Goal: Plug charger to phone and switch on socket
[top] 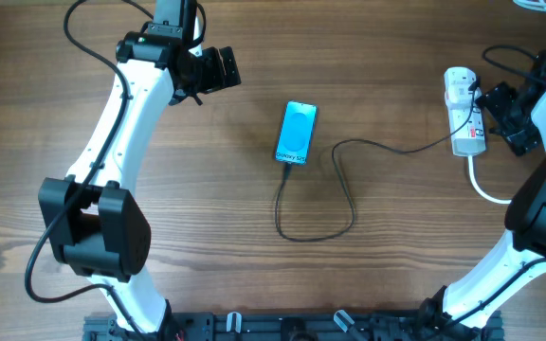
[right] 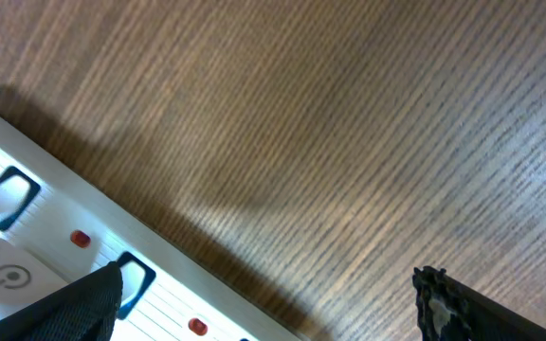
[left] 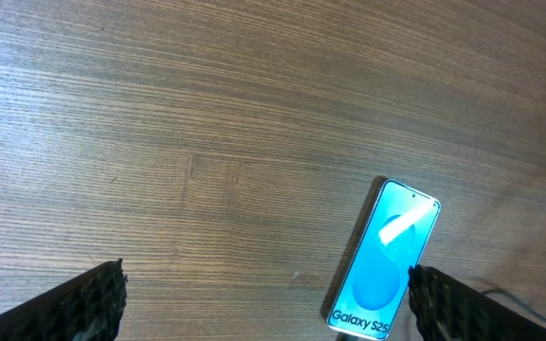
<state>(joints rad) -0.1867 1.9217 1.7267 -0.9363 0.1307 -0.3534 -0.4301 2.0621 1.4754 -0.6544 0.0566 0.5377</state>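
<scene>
The phone (top: pixel 297 133) is laid flat, screen up, near the middle of the tabletop (top: pixel 188 208), between the two arms, where it can be reached from either side. The charger (top: pixel 396 149) is run from the socket (top: pixel 464 114) at the right side into a slack loop below the phone, and its tip is brought up to the phone's lettered end. The two appear to meet there, though whether the connector is fully seated cannot be told. The slack is judged useful, since the phone is not pulled by the cable.

The left end effector (top: pixel 218 68) is held released and empty, fingers spread wide, well apart from the phone. In its wrist view the phone (left: pixel 384 260) is seen at the lower right, near one finger.

The right end effector (top: pixel 502 112) is likewise released and empty, poised just beside the socket. In its wrist view the socket (right: pixel 41 223), with rocker switches and red marks, is framed at the lower left. This placement is judged to serve the switching step. A press on the correct rocker would be called for, and the strip could be shoved aside if struck off-centre
</scene>
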